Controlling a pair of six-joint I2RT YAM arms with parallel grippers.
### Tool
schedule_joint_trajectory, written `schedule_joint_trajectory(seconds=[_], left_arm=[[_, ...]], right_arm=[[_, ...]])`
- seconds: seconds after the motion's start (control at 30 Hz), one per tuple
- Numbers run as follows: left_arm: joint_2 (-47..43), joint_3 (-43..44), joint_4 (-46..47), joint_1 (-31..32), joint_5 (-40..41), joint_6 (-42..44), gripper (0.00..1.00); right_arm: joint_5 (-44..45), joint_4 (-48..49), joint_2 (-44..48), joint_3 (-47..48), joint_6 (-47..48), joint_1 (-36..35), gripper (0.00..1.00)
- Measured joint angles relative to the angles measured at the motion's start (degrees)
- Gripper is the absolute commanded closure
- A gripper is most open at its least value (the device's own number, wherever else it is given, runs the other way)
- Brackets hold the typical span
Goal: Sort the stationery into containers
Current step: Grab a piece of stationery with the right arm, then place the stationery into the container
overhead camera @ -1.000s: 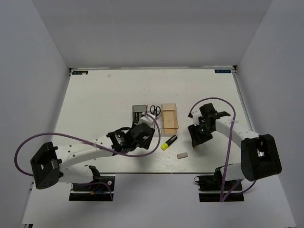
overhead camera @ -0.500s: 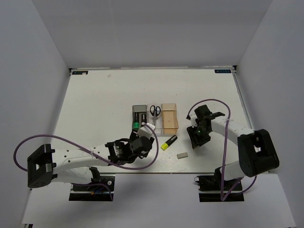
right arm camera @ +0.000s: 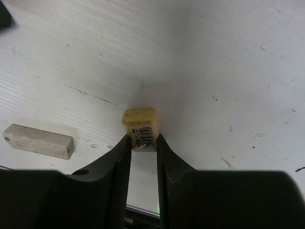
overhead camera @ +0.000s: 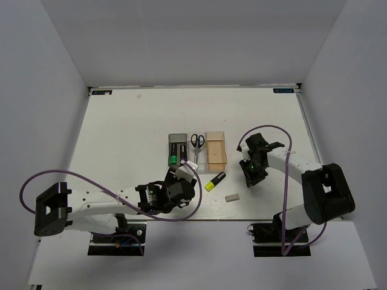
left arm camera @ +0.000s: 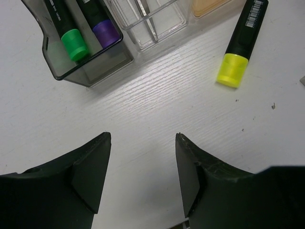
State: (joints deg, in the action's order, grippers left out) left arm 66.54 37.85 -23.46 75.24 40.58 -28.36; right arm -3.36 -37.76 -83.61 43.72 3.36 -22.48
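1. Two highlighters, the green highlighter (left arm camera: 72,36) and the purple highlighter (left arm camera: 104,28), lie side by side in the dark grey bin (left arm camera: 90,71). The scissors (overhead camera: 197,141) sit in the clear bin (left arm camera: 159,33) beside it. No item shows in the orange bin (overhead camera: 216,151) at the right end of the row.
2. Not yet sorted: the yellow highlighter (left arm camera: 238,47) lies on the table (overhead camera: 133,127) just in front of the clear and orange bins. The grey eraser (right arm camera: 38,140) lies nearer the arm bases, apart from it.
3. The step in hand appears to be the erasers. The right gripper (right arm camera: 142,143) has its jaws drawn narrow around the beige eraser (right arm camera: 139,118), pinching its labelled end. Whether the eraser has left the table surface cannot be told.
4. The next move probably calls for carrying that eraser leftward over the orange bin. It should be released only once inside the rim, since the piece is tiny and the bin narrow.
5. The right arm reaches forward and inward from its base, with its wrist bent down. Its fingers point at the table to the right of the orange bin.
6. The left gripper (left arm camera: 143,143) hangs with its jaws wide apart and nothing between them, low over bare table in front of the dark grey bin. The left arm stretches low across toward the centre. The yellow highlighter lies to the gripper's right, so taking it would need a shift that way and jaws set across the barrel.
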Motion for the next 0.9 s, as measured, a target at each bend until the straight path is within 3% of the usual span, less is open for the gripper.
schedule_joint_trajectory(seconds=[0.33, 0.43, 0.6, 0.67, 0.7, 0.8, 0.83, 0.9], left_arm=[[1.7, 0.0, -0.3, 3.8, 1.0, -0.2, 0.33], [2.2, 0.0, -0.5, 4.4, 1.2, -0.7, 0.33], [2.3, 0.0, -0.8, 5.3, 2.3, -2.6, 0.33], [2.3, 0.0, -1.8, 6.3, 3.4, -3.5, 0.33], [2.3, 0.0, -2.4, 6.7, 3.8, -4.0, 0.33], [2.3, 0.0, -4.2, 7.8, 4.8, -5.6, 0.33], [2.2, 0.0, -4.7, 8.0, 5.1, -6.0, 0.33], [1.9, -0.2, -5.5, 8.2, 5.6, -6.8, 0.33]], right_arm=[[-7.1, 2.0, 16.4, 0.9, 5.4, 0.0, 0.92], [-10.8, 2.1, 15.0, 5.3, 6.6, -0.3, 0.92], [-14.8, 3.5, 3.5, 18.0, 5.8, -2.5, 0.92], [-15.0, 4.5, -0.3, 21.2, 5.0, -3.4, 0.85], [-15.0, 4.9, -2.2, 22.7, 4.6, -4.0, 0.65], [-14.7, 4.9, -7.3, 26.2, 3.8, -5.1, 0.46], [-14.6, 4.9, -8.5, 26.9, 3.5, -5.4, 0.3], [-14.4, 4.9, -9.9, 27.4, 3.3, -5.8, 0.28]])
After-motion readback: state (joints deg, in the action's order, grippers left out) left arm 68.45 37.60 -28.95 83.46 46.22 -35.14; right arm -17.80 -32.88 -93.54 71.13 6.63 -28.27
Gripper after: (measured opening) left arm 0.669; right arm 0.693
